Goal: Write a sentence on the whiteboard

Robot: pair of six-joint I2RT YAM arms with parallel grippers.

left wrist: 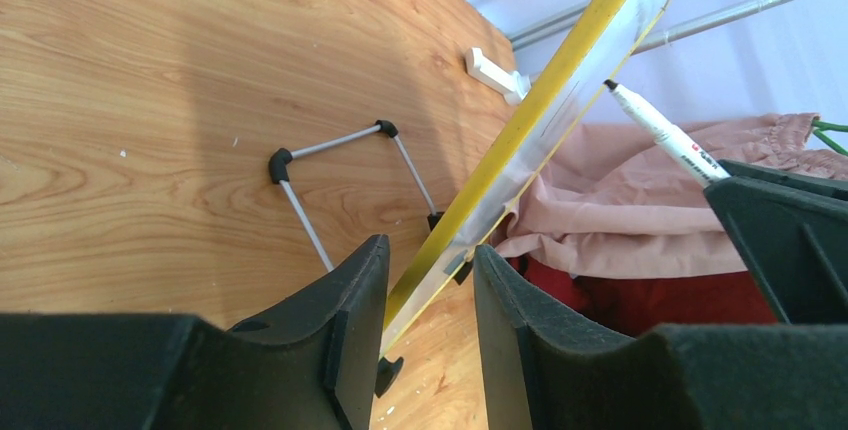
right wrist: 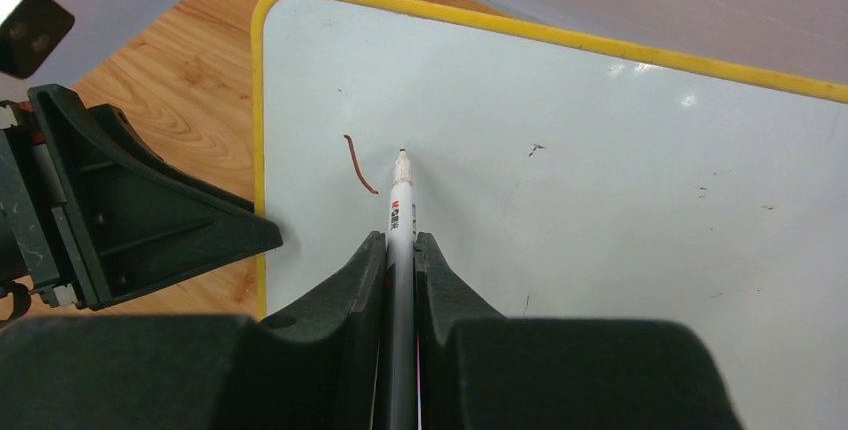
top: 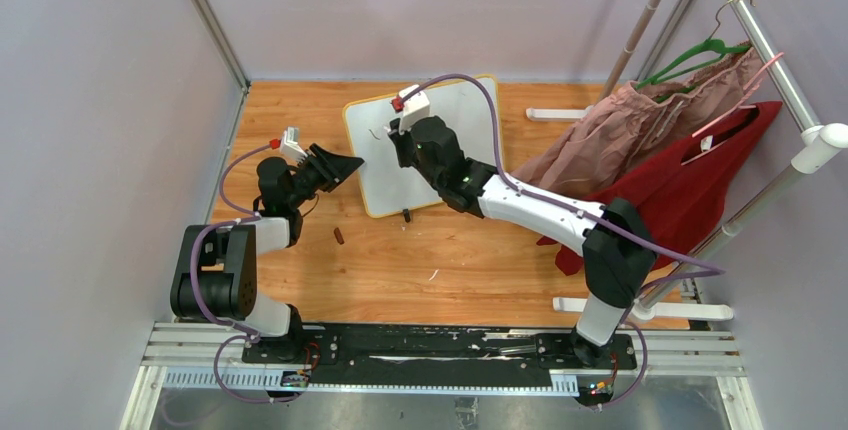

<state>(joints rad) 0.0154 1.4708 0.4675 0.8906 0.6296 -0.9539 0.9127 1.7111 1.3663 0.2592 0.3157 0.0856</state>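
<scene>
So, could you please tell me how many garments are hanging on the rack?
2: a pink garment toward the far end of the rack, and a red garment next to it on the near side. Others may be hidden behind them.

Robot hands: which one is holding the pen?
The right gripper: the marker is pinched between its fingers, tip at the whiteboard. The left gripper grips the whiteboard's yellow edge instead.

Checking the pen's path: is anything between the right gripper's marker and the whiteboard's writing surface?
Nothing visible does. The marker in the right gripper has its tip at the whiteboard, beside one short stroke. The left gripper grips only the board's left edge, clear of the writing area.
</scene>
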